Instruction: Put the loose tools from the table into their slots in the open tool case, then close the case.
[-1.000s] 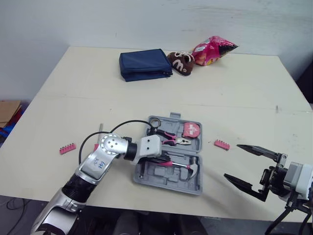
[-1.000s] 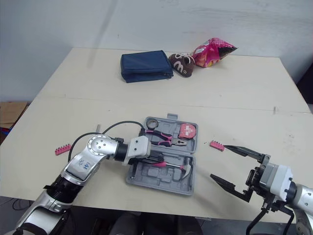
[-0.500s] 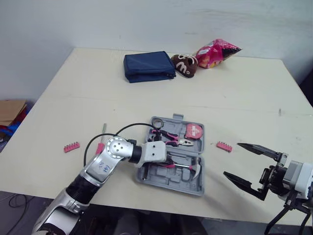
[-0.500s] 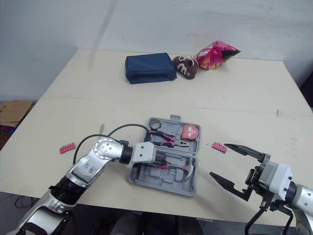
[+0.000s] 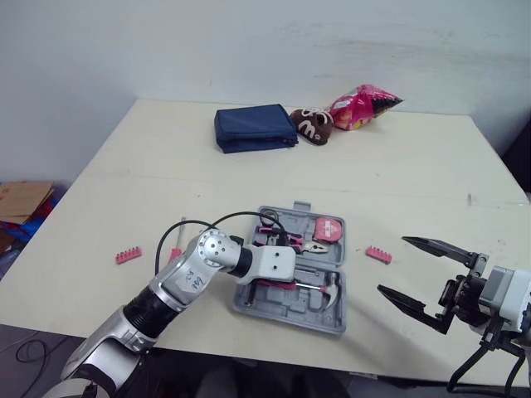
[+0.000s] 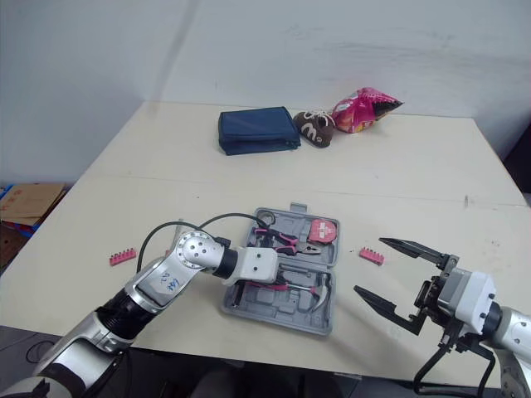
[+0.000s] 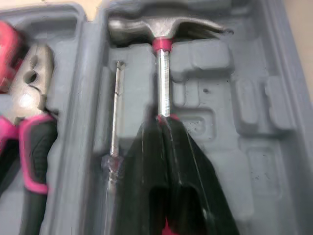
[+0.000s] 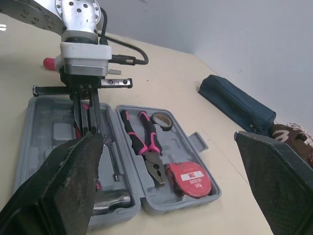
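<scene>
Left end effector (image 7: 164, 120) is in the open tool case (image 5: 328, 311) on the counter (image 5: 124, 166). The left wrist view shows what the wrist hides from the eye views: both fingers pinched shut above the handle of the hammer (image 7: 164, 73), which lies in its slot. Inside are one hammer, one pliers (image 7: 29, 122) and one tape measure (image 5: 326, 230); outside lie one screwdriver (image 5: 175, 247), a left bit strip (image 5: 128, 254) and a right bit strip (image 5: 378, 254), with the right end effector (image 5: 392, 264) wide open and empty beside the latter.

Soft, even indoor light from above brightens the pale table (image 5: 249, 191); the tool case (image 5: 290, 300) casts only a faint, short shadow, and a dull sheen lies on the steel head of the hammer (image 7: 163, 78)
</scene>
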{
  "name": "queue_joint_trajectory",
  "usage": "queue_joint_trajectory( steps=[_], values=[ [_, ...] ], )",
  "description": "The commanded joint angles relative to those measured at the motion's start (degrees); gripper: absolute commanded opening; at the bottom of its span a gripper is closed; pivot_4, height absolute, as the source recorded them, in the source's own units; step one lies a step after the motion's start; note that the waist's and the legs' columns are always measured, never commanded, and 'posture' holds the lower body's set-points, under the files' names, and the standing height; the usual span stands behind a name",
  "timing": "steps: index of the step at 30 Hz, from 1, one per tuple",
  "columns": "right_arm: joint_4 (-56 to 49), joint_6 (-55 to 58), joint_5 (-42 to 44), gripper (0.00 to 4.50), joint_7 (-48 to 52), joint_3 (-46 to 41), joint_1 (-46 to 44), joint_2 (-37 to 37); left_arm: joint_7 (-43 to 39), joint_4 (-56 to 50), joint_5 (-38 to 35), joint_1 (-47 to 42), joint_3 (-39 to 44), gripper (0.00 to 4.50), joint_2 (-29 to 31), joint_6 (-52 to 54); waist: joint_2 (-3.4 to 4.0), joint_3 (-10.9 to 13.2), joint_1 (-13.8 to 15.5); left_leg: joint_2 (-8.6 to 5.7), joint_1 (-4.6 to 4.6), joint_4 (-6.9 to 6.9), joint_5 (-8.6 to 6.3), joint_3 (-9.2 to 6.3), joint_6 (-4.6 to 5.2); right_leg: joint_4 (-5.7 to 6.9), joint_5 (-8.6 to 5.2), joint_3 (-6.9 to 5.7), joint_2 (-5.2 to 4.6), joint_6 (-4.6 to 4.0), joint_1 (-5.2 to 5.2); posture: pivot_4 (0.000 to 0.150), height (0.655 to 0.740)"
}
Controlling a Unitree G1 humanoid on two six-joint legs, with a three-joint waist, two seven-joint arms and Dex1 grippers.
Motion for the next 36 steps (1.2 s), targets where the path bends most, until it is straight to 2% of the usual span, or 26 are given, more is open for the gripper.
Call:
queue_joint_trajectory(
  steps=[1, 5, 9, 12, 13, 14, 15, 18, 22, 25, 26, 29, 33, 34, 36],
  values=[
    [0.4, -0.5, -0.2, 4.5, -0.3, 0.1, -1.2, 0.1, -2.4, 8.8, 8.5, 4.8, -10.4, 0.02, 2.4, 6.8, -0.03, -0.3, -0.1, 0.0, 0.02, -0.04, 0.0, 0.0, 0.0, -0.03, -0.01, 0.01, -0.01, -0.02, 0.0, 0.15, 0.74],
    [0.9, -0.9, -0.7, 4.5, -0.3, 0.5, -1.4, 0.6, 0.2, 7.6, 4.9, 6.8, -5.4, 0.02, 1.1, 4.4, 0.01, -0.4, 0.0, 0.0, 0.29, -0.33, 0.02, 0.0, 0.03, -0.3, -0.01, 0.0, -0.06, -0.05, 0.25, 0.15, 0.74],
    [1.2, -1.1, -0.8, 4.5, -0.2, 0.5, -1.4, 0.6, -0.1, 3.8, -3.8, 9.4, 4.2, 0.02, -0.5, -7.9, 0.16, -0.1, -0.1, 0.0, 0.5, -0.54, 0.0, -0.01, 0.01, -0.63, -0.04, -0.02, -0.11, -0.1, 0.47, 0.15, 0.74],
    [1.7, -1.5, -0.5, 4.5, 0.4, -0.4, -1.1, 0.4, -2.3, -1.1, -9.1, 10.9, 10.4, 0.02, 1.2, -13.1, 0.52, 0.3, -0.1, -0.03, -0.2, -0.49, 0.03, 0.01, 0.04, -0.5, 0.01, -0.07, -0.13, -0.03, -0.46, 0.15, 0.74],
    [1.9, -1.7, -0.4, 4.5, 0.6, -0.7, -0.9, 0.3, -2.9, -2.6, -11.2, 11.4, 12.5, 0.02, 1.7, -14.1, 0.36, 0.5, -0.2, -0.03, -0.36, -0.42, 0.08, -0.01, 0.02, -0.36, 0.07, -0.12, -0.12, 0.09, -0.79, 0.15, 0.74],
    [2.0, -1.8, -0.2, 4.5, 0.8, -1.1, -0.7, 0.2, -2.8, -4.7, -15.1, 12.3, 16.0, 0.02, 1.7, -14.1, 0.37, 0.7, -0.2, -0.02, -0.89, -0.41, 0.13, -0.01, -0.03, -0.18, 0.43, -0.16, -0.08, 0.77, -1.37, 0.15, 0.74],
    [2.1, -1.8, -0.2, 4.5, 1.0, -1.3, -0.6, 0.2, -2.7, -5.8, -17.7, 12.9, 18.2, 0.02, 1.4, -13.9, 0.44, 1.0, -0.2, 0.02, -1.26, -0.34, 0.17, -0.05, -0.09, -0.13, 0.55, -0.21, 0.0, 0.98, -1.7, 0.15, 0.74],
    [2.6, -1.8, 0.3, 4.5, 1.5, -2.7, -0.1, -0.1, -4.7, -9.7, -27.8, 18.0, 28.5, 0.02, 4.2, -13.0, 0.69, 1.5, -0.1, 0.02, -1.48, -0.27, 0.31, -0.07, -0.36, -0.2, 0.45, -0.32, 0.09, 1.08, -1.78, 0.15, 0.74],
    [5.2, -2.4, 1.0, 4.5, 3.8, -5.6, 0.7, -1.3, 1.0, -7.0, -29.5, 24.3, 43.0, 0.02, 10.1, -9.9, 0.68, 2.1, -0.3, 0.02, -1.46, -0.26, 0.2, -0.05, -0.25, -0.24, 0.38, -0.28, 0.2, 1.2, -1.76, 0.15, 0.74],
    [8.6, -3.9, 1.0, 4.5, 6.1, -7.6, 0.6, -2.0, 4.7, -4.8, -32.4, 28.0, 53.4, 0.71, 12.7, -6.4, 0.31, 2.7, -0.3, 0.0, -1.32, -0.23, 0.11, -0.06, -0.05, -0.06, 0.4, -0.22, 0.19, 1.25, -1.72, 0.15, 0.74],
    [9.7, -4.4, 1.0, 4.5, 6.7, -8.0, 0.5, -2.2, 5.0, -4.5, -33.0, 29.1, 55.5, 1.08, 13.3, -5.7, 0.12, 2.9, -0.4, -0.01, -1.28, -0.23, 0.11, -0.06, -0.05, 0.06, 0.4, -0.22, 0.16, 1.25, -1.72, 0.15, 0.74],
    [14.3, -5.6, 1.2, 4.5, 8.8, -9.5, -0.2, -3.2, 8.9, -2.3, -36.8, 33.1, 64.7, 2.5, 12.9, -1.8, -0.07, 3.0, -0.5, -0.03, -1.16, -0.23, 0.12, -0.06, -0.08, 0.18, 0.43, -0.21, 0.06, 1.2, -1.67, 0.15, 0.74],
    [20.6, -8.2, 0.9, 4.5, 11.0, -11.7, -2.0, -4.3, 8.8, 4.4, -34.2, 41.1, 76.8, 4.3, 15.1, -7.4, -0.1, 3.1, -1.2, -0.03, -1.13, -0.25, 0.1, -0.04, -0.13, 0.18, 0.42, -0.23, 0.01, 1.14, -1.69, 0.15, 0.74],
    [21.6, -8.5, 1.0, 4.5, 11.6, -11.8, -2.2, -4.5, 9.4, 6.2, -34.0, 41.5, 78.9, 4.46, 15.4, -8.9, -0.15, 3.1, -1.4, -0.02, -1.15, -0.27, 0.09, -0.05, -0.16, 0.17, 0.39, -0.27, 0.01, 1.08, -1.73, 0.15, 0.74],
    [24.9, -10.1, 0.6, 4.5, 13.0, -12.2, -2.9, -5.1, 12.9, 11.5, -32.2, 40.9, 82.9, 4.46, 16.4, -13.0, -0.22, 3.2, -1.5, 0.0, -1.17, -0.29, 0.08, -0.07, -0.17, 0.17, 0.36, -0.32, 0.01, 1.03, -1.74, 0.15, 0.74]
  ],
)
